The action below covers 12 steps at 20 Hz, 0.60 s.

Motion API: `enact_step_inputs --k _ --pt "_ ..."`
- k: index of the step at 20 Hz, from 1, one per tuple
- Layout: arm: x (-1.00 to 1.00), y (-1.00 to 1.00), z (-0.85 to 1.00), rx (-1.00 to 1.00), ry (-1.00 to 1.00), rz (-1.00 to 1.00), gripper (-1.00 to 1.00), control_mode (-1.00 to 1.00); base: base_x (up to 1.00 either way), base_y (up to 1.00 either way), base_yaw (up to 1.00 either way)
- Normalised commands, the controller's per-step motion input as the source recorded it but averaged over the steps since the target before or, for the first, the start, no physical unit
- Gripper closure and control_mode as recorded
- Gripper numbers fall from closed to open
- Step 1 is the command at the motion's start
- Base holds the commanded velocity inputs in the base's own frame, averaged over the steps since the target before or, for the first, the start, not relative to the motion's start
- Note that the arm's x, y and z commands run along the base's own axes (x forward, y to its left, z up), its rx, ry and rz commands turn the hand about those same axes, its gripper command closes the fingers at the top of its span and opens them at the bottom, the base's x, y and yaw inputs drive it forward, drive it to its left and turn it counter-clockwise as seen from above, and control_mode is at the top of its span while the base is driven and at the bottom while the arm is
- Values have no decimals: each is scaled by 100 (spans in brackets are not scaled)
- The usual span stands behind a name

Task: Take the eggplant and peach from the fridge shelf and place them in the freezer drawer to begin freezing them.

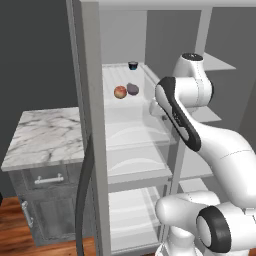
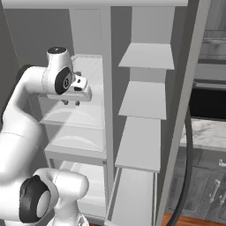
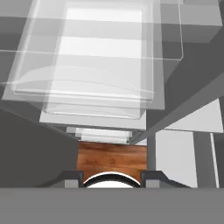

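Note:
The peach [image 1: 120, 92] and the dark-purple eggplant [image 1: 132, 89] lie side by side, almost touching, on the ridged white fridge shelf [image 1: 114, 76], peach on the left. My gripper [image 2: 71, 103] hangs in front of that shelf, nearer to me and right of the eggplant, fingers pointing down. Its fingertips [image 2: 65, 102] stand apart with nothing between them, so it is open and empty. In the hand view the two tips [image 3: 72, 176] frame a look straight down over stacked clear shelves to a wooden floor [image 3: 111, 155]. The freezer drawer is in view, low in the fridge.
A small black cup with a blue rim [image 1: 133, 65] stands at the back of the same shelf. The grey fridge frame [image 1: 92, 125] rises on the left, beside a marble counter [image 1: 47, 135] over a dark cabinet drawer [image 1: 49, 179]. Door shelves [image 2: 141, 101] lie to the right.

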Motion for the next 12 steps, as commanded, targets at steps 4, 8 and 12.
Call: enact_step_inputs --k 4,8,12 --pt "0 11 -10 -5 -9 -3 -100 -100 0 0 0" --pt "-1 0 0 0 0 1 -100 -100 0 0 0" --pt "1 16 1 0 -3 0 -100 -100 0 0 0"
